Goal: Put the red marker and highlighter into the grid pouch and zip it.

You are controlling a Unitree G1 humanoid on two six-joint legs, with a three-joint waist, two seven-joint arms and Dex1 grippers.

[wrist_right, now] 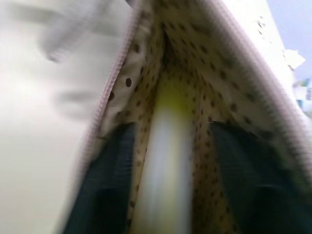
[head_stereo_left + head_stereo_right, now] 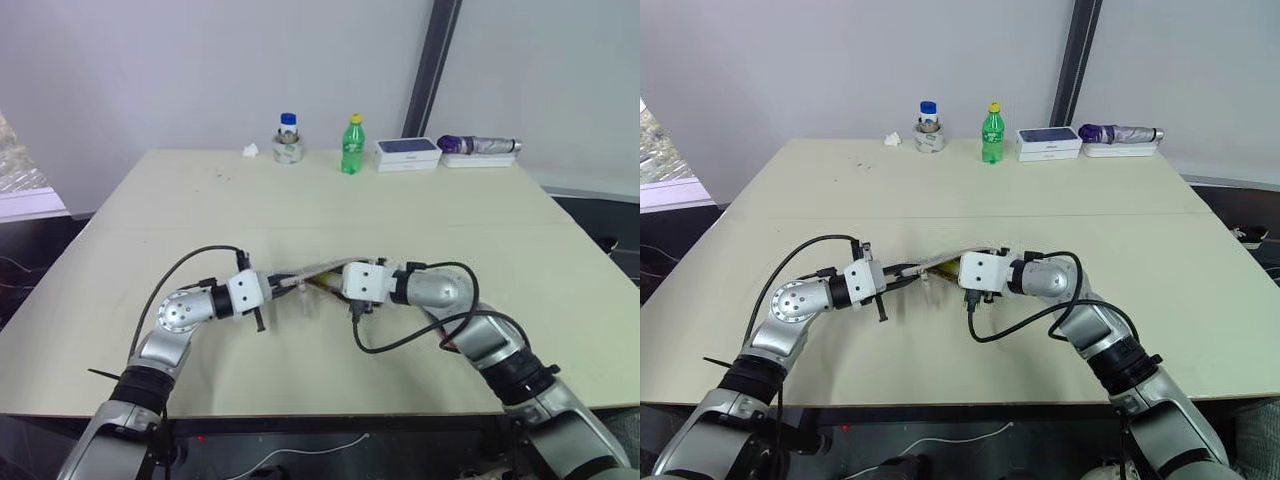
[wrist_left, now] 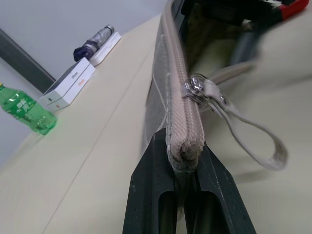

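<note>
Pouch (image 3: 168, 92): held up off the tabletop (image 2: 330, 210) between the two claws, at the near middle; one end is pinched in the left claw, the other end is met by the right claw; the mouth is open, a dotted lining is seen inside in the right wrist view

Zipper pull (image 3: 197, 87): sits on the zipper tape close to the pinched end; a fabric loop (image 3: 258, 139) hangs from it

Left claw (image 3: 187, 192): clenched on the end of the pouch, the fabric edge sandwiched between both black fingers (image 3: 148, 190)

Right claw (image 1: 168, 180): fingers spread apart, inside the open mouth of the pouch, one on each side of the highlighter; whether the highlighter is touched cannot be told

Highlighter (image 1: 165, 161): pale yellow, lying lengthwise inside the pouch between the right claw's fingers, its brighter yellow end deeper in

Marker: red, lying on the tabletop outside the pouch, beneath the right arm

Green bottle (image 2: 352, 145): upright at the far edge of the tabletop, yellow cap

Jar (image 2: 288, 138): blue lid, standing to the left of the green bottle, a crumpled white scrap (image 2: 250, 151) beside it

White box (image 2: 407, 153): to the right of the green bottle, at the far edge

Umbrella (image 2: 480, 145): folded, purple, lying on a white tray just to the right of the white box
</note>
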